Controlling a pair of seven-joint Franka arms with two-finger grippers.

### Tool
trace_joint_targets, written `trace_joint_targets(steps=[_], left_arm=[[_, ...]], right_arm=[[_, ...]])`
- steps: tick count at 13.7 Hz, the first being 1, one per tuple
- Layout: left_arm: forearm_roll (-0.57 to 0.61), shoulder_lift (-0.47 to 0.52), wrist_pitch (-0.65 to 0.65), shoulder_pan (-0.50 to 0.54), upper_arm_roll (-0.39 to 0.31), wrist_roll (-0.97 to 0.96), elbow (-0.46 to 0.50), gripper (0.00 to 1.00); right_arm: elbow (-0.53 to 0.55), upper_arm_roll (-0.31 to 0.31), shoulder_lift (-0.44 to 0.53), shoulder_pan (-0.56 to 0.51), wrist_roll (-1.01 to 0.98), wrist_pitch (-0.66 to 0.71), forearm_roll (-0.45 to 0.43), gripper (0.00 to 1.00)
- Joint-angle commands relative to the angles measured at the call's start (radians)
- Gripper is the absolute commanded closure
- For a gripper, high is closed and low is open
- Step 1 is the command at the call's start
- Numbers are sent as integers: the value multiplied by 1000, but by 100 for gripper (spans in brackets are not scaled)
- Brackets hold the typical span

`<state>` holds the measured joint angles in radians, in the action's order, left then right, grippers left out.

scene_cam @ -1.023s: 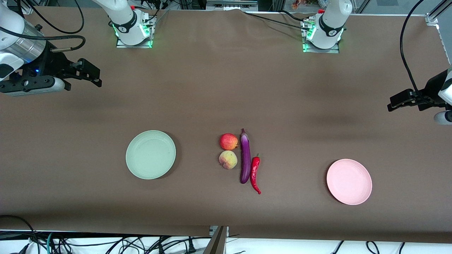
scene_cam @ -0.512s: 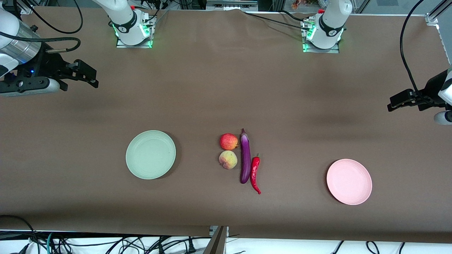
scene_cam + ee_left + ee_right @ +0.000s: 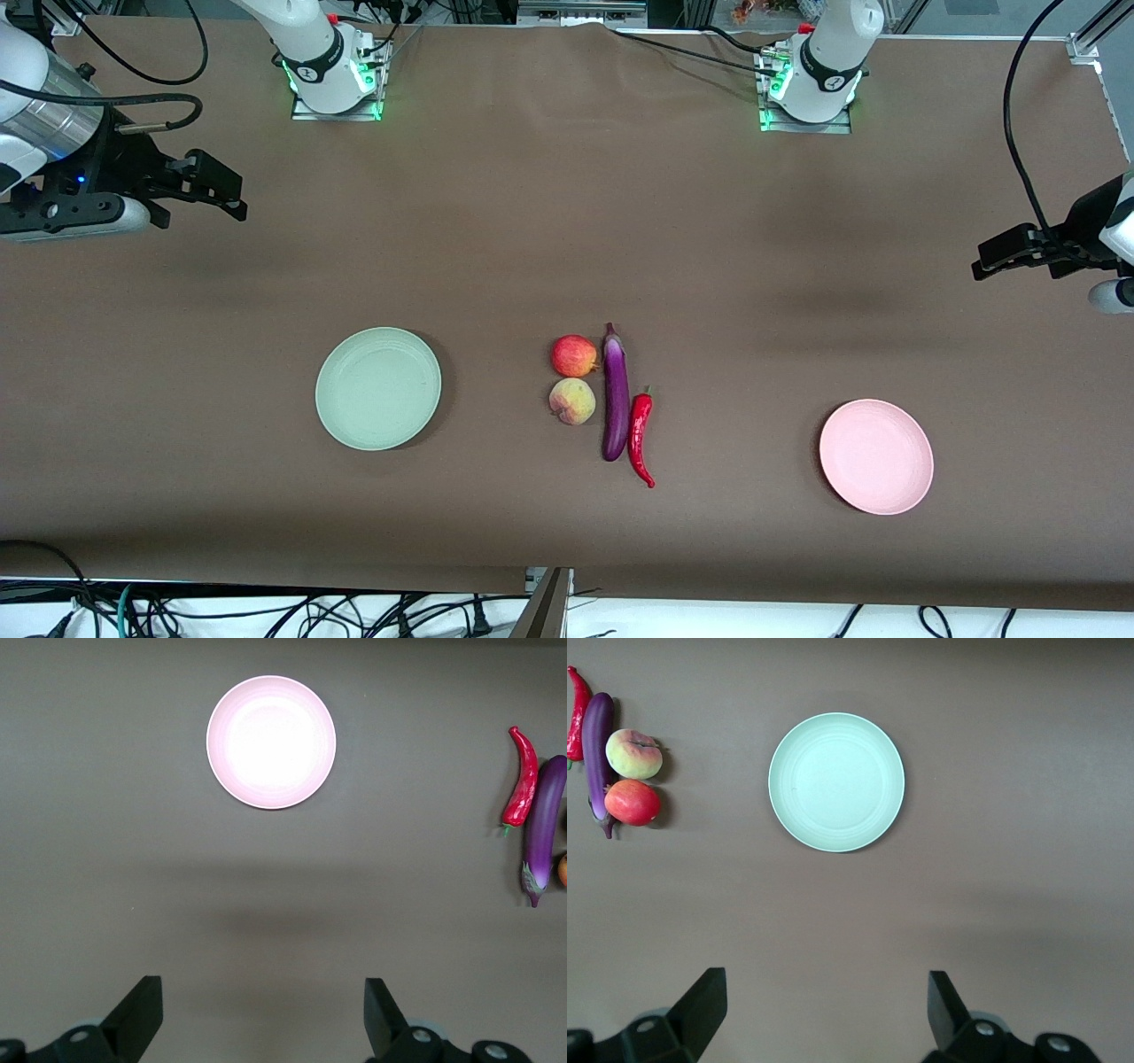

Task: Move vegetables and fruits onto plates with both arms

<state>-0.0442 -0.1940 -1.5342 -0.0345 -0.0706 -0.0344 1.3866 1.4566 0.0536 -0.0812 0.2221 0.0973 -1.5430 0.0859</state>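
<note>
Change since a second ago: the right gripper (image 3: 232, 188) has shifted a little sideways and now holds still; the left gripper (image 3: 985, 264) and every item on the table have not moved.
Right gripper: spread wide and empty, up in the air over bare cloth at the right arm's end of the table.
Pale mint green round plate (image 3: 378, 388): lies flat toward the right arm's end, nothing on it.
Small round red apple (image 3: 574, 355): touches the eggplant's stem end.
Yellowish-pink peach (image 3: 572, 400): just nearer the front camera than the apple, beside the eggplant.
Long slim glossy purple eggplant (image 3: 615, 395): lies mid-table.
Curved shiny red chili pepper (image 3: 640, 436): alongside the eggplant, toward the left arm's end.
Pale pink round plate (image 3: 875, 456): toward the left arm's end, bare.
Left gripper: fingers (image 3: 142, 1014) wide apart, holding nothing, over bare cloth.
Surface: brown cloth-covered table (image 3: 567, 221).
Room: black cables (image 3: 266, 611) along the near edge.
</note>
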Motion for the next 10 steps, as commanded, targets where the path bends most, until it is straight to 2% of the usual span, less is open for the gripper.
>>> trace_joint_targets(steps=[1, 10], left_arm=[[4, 1, 8, 5, 3, 18, -5, 0], [3, 1, 8, 5, 3, 14, -5, 0]], right_arm=[[-4, -3, 5, -10, -2, 9, 9, 0], [-7, -3, -12, -7, -25, -45, 15, 0]])
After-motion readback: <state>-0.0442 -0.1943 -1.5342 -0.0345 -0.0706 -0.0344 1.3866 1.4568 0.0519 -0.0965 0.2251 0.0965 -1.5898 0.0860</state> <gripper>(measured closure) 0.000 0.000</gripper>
